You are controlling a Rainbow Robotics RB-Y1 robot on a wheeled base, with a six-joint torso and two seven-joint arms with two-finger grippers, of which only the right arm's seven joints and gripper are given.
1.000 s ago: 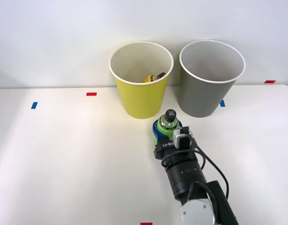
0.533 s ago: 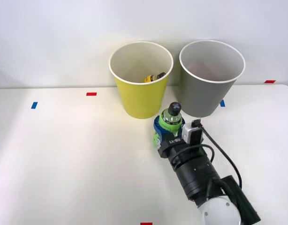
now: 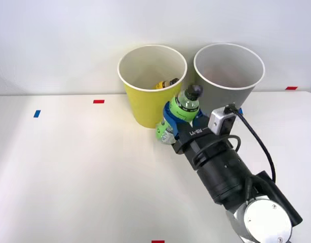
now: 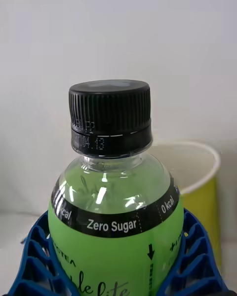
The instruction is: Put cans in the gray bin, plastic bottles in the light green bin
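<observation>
Since the earlier frame I have raised the green bottle [image 3: 182, 107] off the table [image 3: 69, 167] and carried it up toward the bins.

My right gripper [image 3: 179, 123] is clamped on the bottle's body, cap tilted upper right, at frame centre. It hangs in front of the gap between the light green bin [image 3: 151, 106] and the gray bin [image 3: 224, 104]. A yellow bottle [image 3: 165, 84] lies inside the green bin.
</observation>
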